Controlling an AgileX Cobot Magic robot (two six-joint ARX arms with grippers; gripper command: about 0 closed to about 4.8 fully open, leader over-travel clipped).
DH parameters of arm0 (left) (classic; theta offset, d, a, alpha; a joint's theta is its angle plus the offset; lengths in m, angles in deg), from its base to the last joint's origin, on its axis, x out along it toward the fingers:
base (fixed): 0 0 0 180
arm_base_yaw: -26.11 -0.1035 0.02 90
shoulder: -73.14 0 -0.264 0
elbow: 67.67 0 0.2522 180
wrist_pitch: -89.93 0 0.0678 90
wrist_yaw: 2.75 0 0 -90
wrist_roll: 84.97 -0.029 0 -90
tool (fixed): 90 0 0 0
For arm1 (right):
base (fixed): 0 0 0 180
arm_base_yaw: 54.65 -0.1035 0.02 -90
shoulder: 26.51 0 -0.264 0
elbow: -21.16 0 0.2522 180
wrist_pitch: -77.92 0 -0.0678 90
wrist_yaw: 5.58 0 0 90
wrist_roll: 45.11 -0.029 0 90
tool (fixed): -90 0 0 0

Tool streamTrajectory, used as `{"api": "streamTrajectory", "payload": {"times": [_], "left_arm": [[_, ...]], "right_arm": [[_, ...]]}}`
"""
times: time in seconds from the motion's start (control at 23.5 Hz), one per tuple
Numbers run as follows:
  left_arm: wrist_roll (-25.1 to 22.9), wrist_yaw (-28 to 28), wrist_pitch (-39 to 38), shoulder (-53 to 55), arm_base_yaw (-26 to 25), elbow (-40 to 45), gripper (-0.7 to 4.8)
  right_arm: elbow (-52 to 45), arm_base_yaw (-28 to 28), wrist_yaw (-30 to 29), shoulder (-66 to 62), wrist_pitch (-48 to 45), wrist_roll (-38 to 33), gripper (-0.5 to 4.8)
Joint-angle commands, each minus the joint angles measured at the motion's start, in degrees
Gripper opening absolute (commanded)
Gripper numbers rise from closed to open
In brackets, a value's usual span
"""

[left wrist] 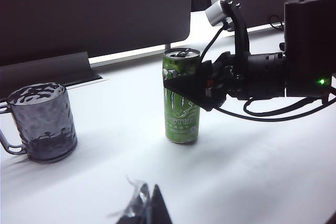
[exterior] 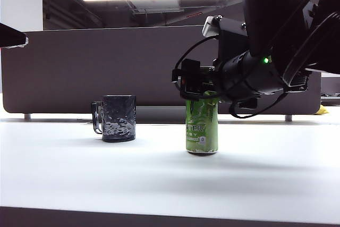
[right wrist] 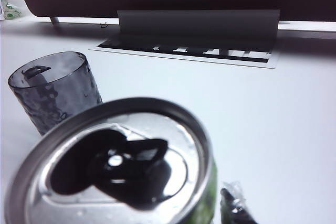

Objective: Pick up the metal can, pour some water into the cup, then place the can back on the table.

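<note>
white counter [exterior: 159, 179] carries the upright can [exterior: 202, 127] with the cup [exterior: 118, 118] standing apart beside it, right pincer [left wrist: 181, 86] straddling the can's upper part, grip undetermined, left pincer [left wrist: 143, 206] low, state cannot tell.

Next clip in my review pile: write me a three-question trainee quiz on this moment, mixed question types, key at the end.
1. True or false: the metal can stands upright on the table.
2. Multiple choice: in the exterior view, the cup stands where, relative to the can? A) to its left, apart from it B) to its right, touching it C) stacked on top of it
3. Short answer: which gripper is at the can, and at which part of it?

Key:
1. True.
2. A.
3. The right gripper, its fingers around the can's upper part; the can has not left the table. The left gripper is away from both, near the table's front.
</note>
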Motion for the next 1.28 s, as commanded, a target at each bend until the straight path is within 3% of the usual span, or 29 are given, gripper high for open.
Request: {"api": "streamTrajectory", "payload": {"times": [0.04,0.13,1.28], "left_arm": [[0.15,0.02,0.52,0.07,-0.13,-0.07,-0.05],[0.15,0.02,0.52,0.07,-0.13,-0.07,-0.05],[0.15,0.02,0.52,0.07,-0.13,-0.07,-0.05]], "right_arm": [[0.15,-0.04,0.07,0.11,-0.59,-0.24,2.88],[0.15,-0.04,0.07,0.11,-0.59,-0.22,2.47],[0.15,0.04,0.04,0.13,-6.58,1.33,2.46]]}}
